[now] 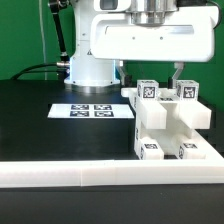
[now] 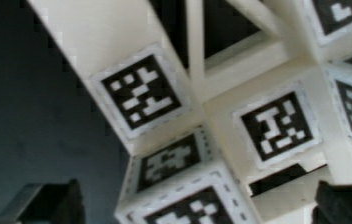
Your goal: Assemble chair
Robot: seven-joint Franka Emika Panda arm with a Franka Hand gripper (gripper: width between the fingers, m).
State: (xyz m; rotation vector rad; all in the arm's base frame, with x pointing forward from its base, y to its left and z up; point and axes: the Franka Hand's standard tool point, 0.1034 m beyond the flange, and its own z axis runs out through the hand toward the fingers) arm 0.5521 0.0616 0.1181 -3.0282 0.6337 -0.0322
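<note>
Exterior view first: we see the chair (image 1: pixel 168 122), a chunky white assembly dotted with black-and-white tags, sitting on the black table (image 1: pixel 40 115) at the exterior view's right, pressed up against the long white rail (image 1: pixel 110 176) that runs across the front. Just beside it, toward the exterior view's left, the marker board (image 1: pixel 92 110) lies flat with its four tags. Above the chair hangs the gripper (image 1: pixel 160 72); two dark fingers show over the tagged tops of the upright posts, and the white arm (image 1: pixel 140 35) fills the space overhead. From the wrist view we get the chair (image 2: pixel 226 120) up close, tags everywhere, with a dark fingertip (image 2: pixel 48 203) low in each corner, spread wide apart. We see nothing held between them: the jaws stand fully parted, clear of the white pieces.
</note>
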